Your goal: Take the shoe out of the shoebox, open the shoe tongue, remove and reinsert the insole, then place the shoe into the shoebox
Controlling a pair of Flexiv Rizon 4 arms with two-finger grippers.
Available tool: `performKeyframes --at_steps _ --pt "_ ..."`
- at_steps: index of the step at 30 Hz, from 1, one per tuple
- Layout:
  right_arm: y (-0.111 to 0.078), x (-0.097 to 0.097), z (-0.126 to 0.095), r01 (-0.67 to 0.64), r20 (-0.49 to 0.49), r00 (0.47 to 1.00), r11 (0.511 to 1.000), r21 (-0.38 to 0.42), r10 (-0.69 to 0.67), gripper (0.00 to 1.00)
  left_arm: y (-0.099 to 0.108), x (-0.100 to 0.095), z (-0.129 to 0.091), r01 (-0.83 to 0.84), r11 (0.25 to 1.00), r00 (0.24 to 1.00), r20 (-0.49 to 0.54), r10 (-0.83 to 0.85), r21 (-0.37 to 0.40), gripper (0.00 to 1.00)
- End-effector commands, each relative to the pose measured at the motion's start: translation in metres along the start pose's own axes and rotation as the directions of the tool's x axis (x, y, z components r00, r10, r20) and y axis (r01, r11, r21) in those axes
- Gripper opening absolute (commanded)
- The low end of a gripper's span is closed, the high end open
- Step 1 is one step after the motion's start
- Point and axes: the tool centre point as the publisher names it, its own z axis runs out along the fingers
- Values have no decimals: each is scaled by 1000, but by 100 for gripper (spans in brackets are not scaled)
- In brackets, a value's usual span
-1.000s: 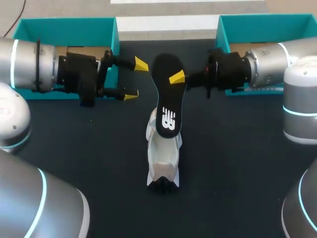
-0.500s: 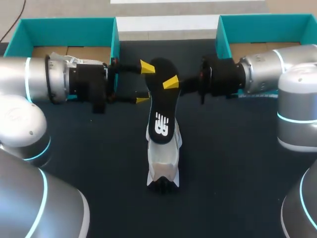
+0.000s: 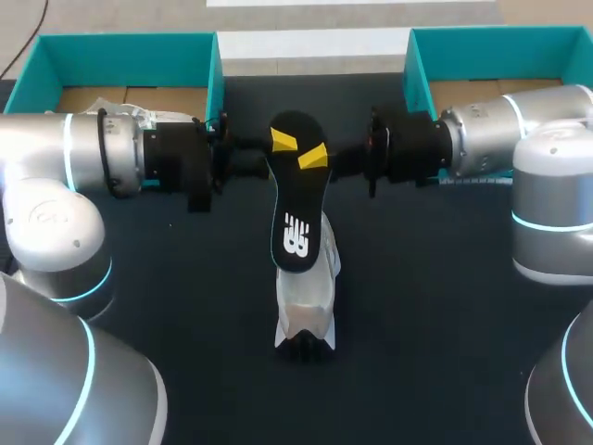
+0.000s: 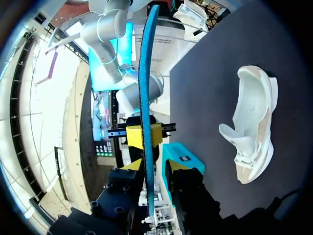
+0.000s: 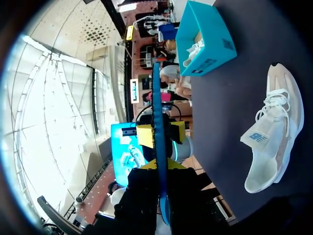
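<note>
- Above the table (image 3: 445, 352), the right gripper (image 3: 313, 158) pinches the broad end of the black insole (image 3: 296, 213). The left gripper (image 3: 281, 144), just beside it, is closing on the same end from the opposite side.
- Two grips on one end would likely keep the floppy insole from twisting. Its logo end hangs down toward the shoe.
- The white shoe (image 3: 306, 297) lies on the table below both grippers, mouth wide open, seemingly placed to take the insole back.
- The left shoebox (image 3: 120, 42) and right shoebox (image 3: 491, 37) sit behind the grippers, ready for the shoe's return.
</note>
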Motion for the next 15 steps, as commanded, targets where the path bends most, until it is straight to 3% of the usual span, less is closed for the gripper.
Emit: performKeyframes --at_steps 1,8,11,14,15 --pt "0 -1 4 1 0 1000 1000 0 -1 0 2 2 8 -2 1000 1000 6 2 -6 18" --pt "-1 -2 7 -4 -2 1000 1000 3 4 0 -1 1 12 3 1000 1000 15 -3 -1 11" --pt "0 -3 8 -7 -3 1000 1000 7 7 0 -2 1 12 4 1000 1000 26 -4 -5 1" --pt "0 -4 9 -8 -2 1000 1000 10 8 0 -2 1 12 7 1000 1000 28 -7 -1 0" --pt "-1 -4 8 -5 -1 1000 1000 7 5 45 -3 2 11 9 1000 1000 26 -9 1 0"
